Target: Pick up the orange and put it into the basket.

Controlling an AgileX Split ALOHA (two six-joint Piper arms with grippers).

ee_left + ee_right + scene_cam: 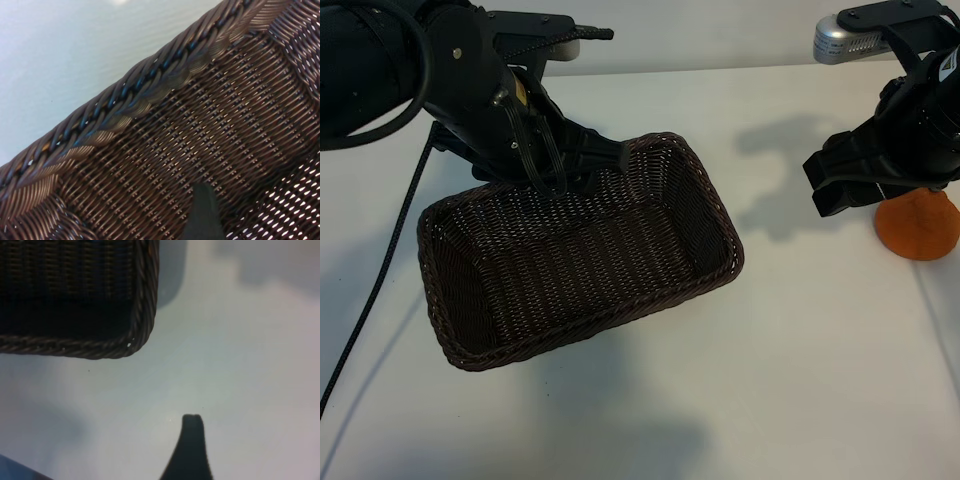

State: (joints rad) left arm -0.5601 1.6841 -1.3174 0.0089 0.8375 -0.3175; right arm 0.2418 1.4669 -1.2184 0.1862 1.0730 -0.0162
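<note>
The landmark here is the rectangular dark brown woven wicker basket [470, 340], which stands on the white table [770, 400] and has nothing inside it. So the main part of the task is not yet done — the fruit is outside and must be lifted and carried over.

At the left side, the left gripper [545, 165] hangs over the far rim of the basket, pointing steeply down into it. In the left wrist view one dark finger [202, 215] shows in front of the inner wicker wall, beside the braided rim; its fingers stand wide apart and hold nothing.

To the right of the basket, well apart from it, the right gripper [845, 185] hovers above the table, also with fingers spread wide and nothing between them. The right wrist view shows only one fingertip [192, 427] over bare table, with a corner of the basket beyond it.

The matte orange roundish fruit [920, 228] — the orange — lies at the far right, the thing farthest from the basket, partly hidden under the right arm. It seems to sit behind and below the right fingers, not between them; they do not touch it. In my judgement, moving the right gripper over and down to the orange is the next step.
</note>
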